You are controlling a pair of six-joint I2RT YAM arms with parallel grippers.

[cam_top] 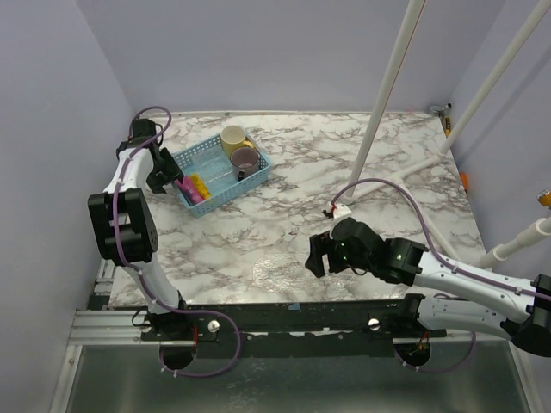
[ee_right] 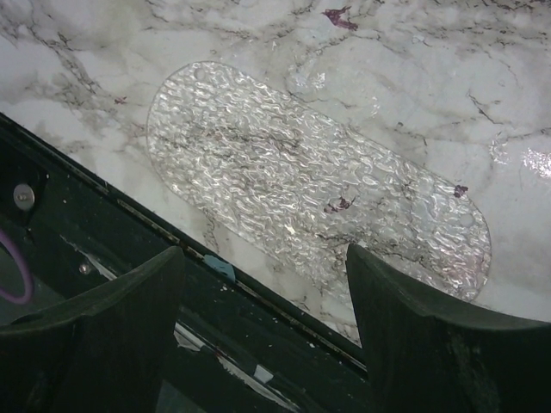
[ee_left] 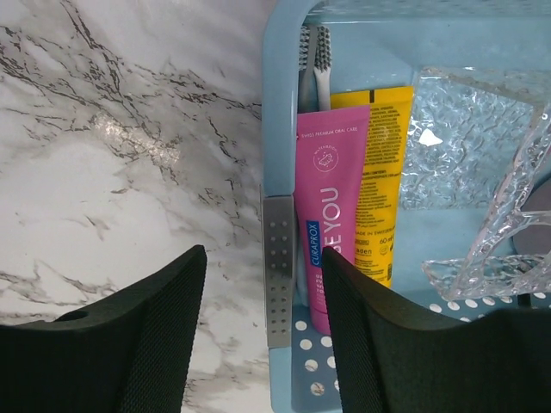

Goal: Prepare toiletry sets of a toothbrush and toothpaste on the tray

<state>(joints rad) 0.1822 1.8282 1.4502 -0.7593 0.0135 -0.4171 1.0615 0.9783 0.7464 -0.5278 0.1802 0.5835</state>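
Observation:
A pink tube (ee_left: pixel 331 215) and a yellow tube (ee_left: pixel 383 172) lie side by side at the left end of a blue basket (ee_left: pixel 280 129). Two toothbrushes lie beside them, their grey bristle heads (ee_left: pixel 314 52) at the far wall. My left gripper (ee_left: pixel 263 292) is open above the basket's left wall, one finger over the marble and one over the basket. In the top view it (cam_top: pixel 164 178) is next to the tubes (cam_top: pixel 195 187). A clear oval tray (ee_right: pixel 318 198) lies empty near the table's front edge. My right gripper (ee_right: pixel 267 284) is open above that edge.
A cream mug (cam_top: pixel 232 136) and a purple mug (cam_top: pixel 244 159) stand in the basket (cam_top: pixel 225 196). A clear bumpy piece (ee_left: pixel 491 172) leans inside it, right of the tubes. White poles (cam_top: pixel 387 86) slant over the back right. The clear tray (cam_top: pixel 280 269) lies left of my right gripper (cam_top: pixel 320 256).

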